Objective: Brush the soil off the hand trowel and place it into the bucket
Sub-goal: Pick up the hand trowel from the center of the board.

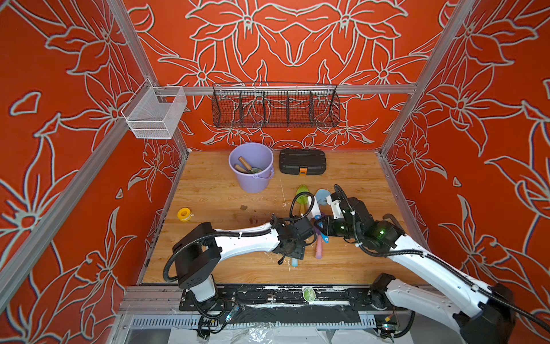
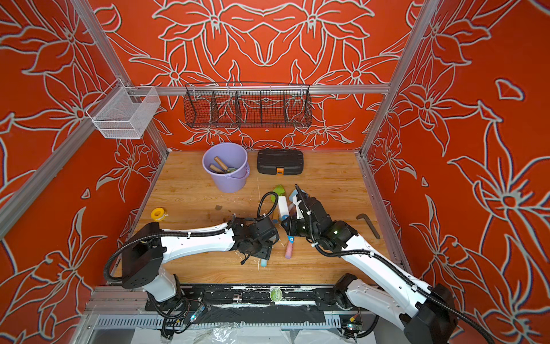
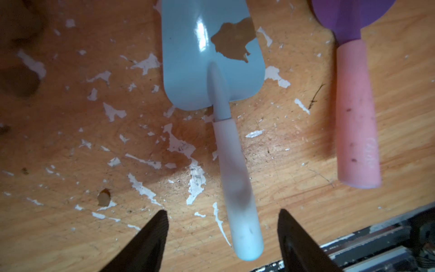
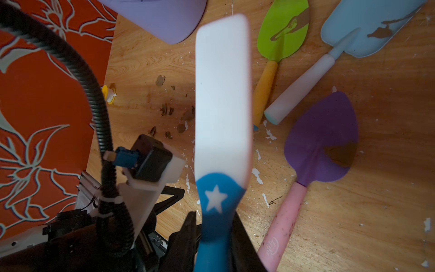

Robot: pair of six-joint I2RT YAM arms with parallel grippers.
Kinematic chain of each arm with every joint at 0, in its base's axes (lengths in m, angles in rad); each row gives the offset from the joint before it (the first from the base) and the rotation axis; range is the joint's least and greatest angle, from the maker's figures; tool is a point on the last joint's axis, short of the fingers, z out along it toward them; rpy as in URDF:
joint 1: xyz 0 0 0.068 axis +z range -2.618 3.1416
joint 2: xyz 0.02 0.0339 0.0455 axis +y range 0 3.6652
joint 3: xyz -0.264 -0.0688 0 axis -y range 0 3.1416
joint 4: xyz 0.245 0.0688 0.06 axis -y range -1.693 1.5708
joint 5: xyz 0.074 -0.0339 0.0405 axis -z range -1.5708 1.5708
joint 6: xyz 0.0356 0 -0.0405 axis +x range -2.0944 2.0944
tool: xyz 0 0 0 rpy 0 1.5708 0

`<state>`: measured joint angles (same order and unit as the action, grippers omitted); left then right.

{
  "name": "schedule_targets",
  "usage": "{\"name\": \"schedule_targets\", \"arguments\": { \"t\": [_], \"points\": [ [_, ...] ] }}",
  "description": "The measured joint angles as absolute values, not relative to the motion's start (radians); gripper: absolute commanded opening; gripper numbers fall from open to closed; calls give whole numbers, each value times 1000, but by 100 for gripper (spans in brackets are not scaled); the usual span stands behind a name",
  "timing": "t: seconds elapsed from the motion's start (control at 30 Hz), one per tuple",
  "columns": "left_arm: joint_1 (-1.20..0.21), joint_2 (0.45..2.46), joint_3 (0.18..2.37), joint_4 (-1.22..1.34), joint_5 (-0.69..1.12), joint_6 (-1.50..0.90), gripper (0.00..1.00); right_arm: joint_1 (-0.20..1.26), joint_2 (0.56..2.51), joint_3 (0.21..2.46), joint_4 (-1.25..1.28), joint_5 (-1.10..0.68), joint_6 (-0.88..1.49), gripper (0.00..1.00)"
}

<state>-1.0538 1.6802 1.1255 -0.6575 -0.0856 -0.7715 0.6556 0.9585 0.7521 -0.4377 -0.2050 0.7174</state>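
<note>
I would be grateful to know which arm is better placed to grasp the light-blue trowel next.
Left. The left end effector is open, with its jaws on either side of the white handle of the light-blue trowel. The right end effector is shut on the brush, so it is occupied.

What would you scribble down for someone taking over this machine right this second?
Left gripper: open, jaws astride the handle end of a light blue trowel, not gripping.
Right gripper: shut on the brush.
Bucket: at the back of the table, two wooden-handled tools inside.
Done: apparently some brushing; soil crumbs lie on the table.
Left: soil patch on that trowel's blade; purple trowel, green trowel and a second blue trowel lie soiled on the table, none in the bucket.
</note>
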Motion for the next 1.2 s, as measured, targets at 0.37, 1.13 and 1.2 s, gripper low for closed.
{"name": "schedule_targets", "arguments": {
  "t": [0.37, 1.13, 1.2],
  "points": [
    [-1054, 1752, 1132, -630, -68, -737, 57, 656, 963, 737, -435, -199, 727, 0],
    [-1053, 1789, 1124, -611, -96, -691, 40, 656, 998, 729, -389, -203, 736, 0],
    [-1050, 1789, 1114, -609, -96, -692, 39, 656, 1001, 730, -384, -204, 736, 0]
  ]
}}
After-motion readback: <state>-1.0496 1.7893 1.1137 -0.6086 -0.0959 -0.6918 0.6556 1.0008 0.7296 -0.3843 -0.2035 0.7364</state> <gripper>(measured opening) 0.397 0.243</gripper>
